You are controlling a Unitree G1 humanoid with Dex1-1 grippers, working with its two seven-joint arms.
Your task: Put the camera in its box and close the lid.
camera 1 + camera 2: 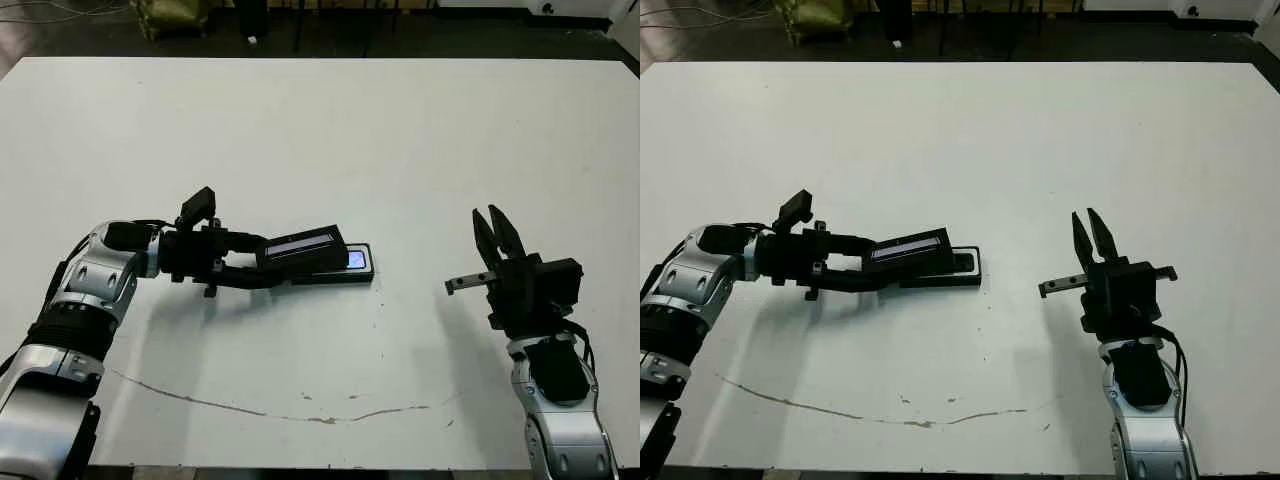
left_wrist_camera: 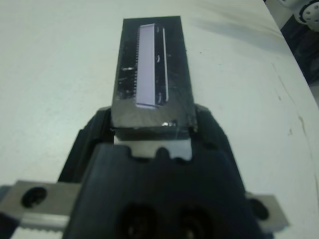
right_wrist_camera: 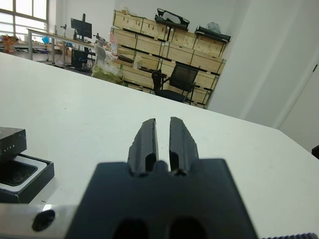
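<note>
Well, white table (image 1: pixel 400 130) scuffed; left gripper (image 1: pixel 262 268) grips lid (image 1: pixel 300 244); right gripper (image 1: pixel 496 232) clenched, empty.

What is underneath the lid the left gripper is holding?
The box sits under the lid, its far end exposed with the camera's bluish screen showing. The rest is covered.

Wooden crates (image 3: pixel 164 42) along white wall (image 3: pixel 269 59)

We are looking at a workshop or storage-type lab space. Beyond the white bench (image 3: pixel 209 144), we are seeing stacked wooden crates (image 3: pixel 164 47) lining a white wall, a black office chair (image 3: pixel 179 79) in front of them, a desk with a monitor (image 3: pixel 79 26), and large windows (image 3: pixel 22 10).
</note>
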